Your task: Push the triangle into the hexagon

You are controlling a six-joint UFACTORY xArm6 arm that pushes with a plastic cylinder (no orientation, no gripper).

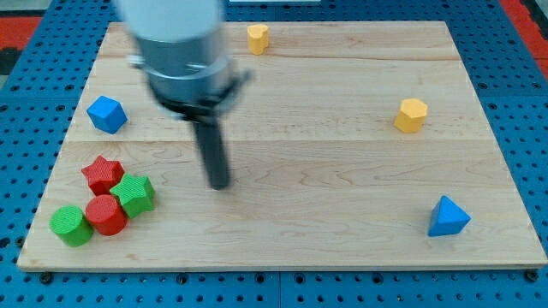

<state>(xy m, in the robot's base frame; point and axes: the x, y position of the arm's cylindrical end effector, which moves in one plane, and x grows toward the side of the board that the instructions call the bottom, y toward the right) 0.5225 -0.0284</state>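
A blue triangle block (pixel 448 216) lies near the view's bottom right corner of the wooden board (pixel 325 171). A yellow hexagon block (pixel 411 115) sits at the right, above the triangle. My tip (pixel 220 183) moves over the board left of centre, far to the left of both blocks and touching no block. The rod and the grey arm body above it look blurred.
A small yellow block (pixel 258 38) sits at the top edge. A blue block (pixel 107 114) is at the left. A red star (pixel 103 174), a green block (pixel 135 194), a red cylinder (pixel 106 214) and a green cylinder (pixel 71 225) cluster at the bottom left.
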